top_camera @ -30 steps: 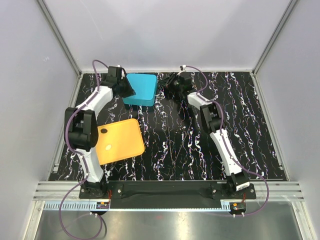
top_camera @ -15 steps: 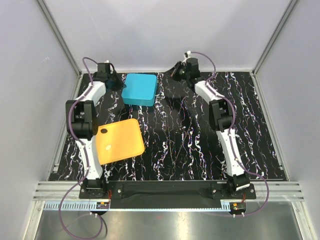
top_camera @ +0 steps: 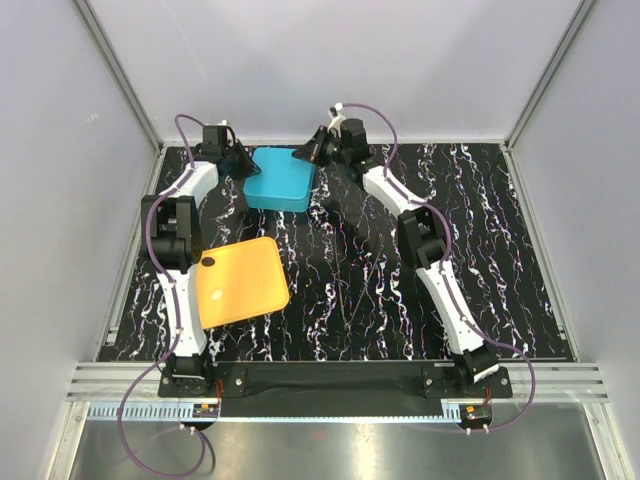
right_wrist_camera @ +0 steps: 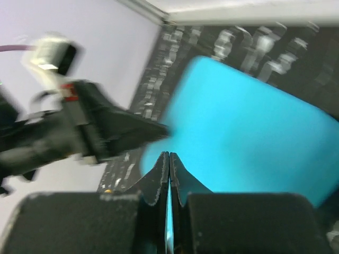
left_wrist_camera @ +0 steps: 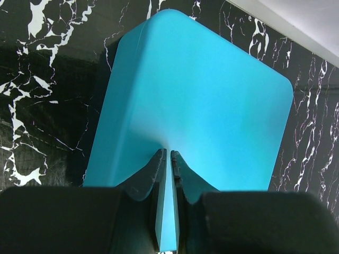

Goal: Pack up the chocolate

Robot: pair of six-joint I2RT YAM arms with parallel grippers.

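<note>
The teal box stands closed under its flat lid at the back of the table. My left gripper is at its left edge. In the left wrist view it is shut, tips over the lid, nothing held. My right gripper is at the box's far right corner. In the blurred right wrist view it is shut above the lid. The orange tray lies front left with one small dark spot; I cannot tell whether that is chocolate. No other chocolate shows.
White walls with metal corner posts enclose the black marbled table on the left, back and right. The left arm's gripper shows in the right wrist view, close to the box's other side. Both arm bases sit at the near edge.
The right arm swung left from the back right to the box's far right corner, and its jaws closed. The left gripper shifted slightly toward the box.
</note>
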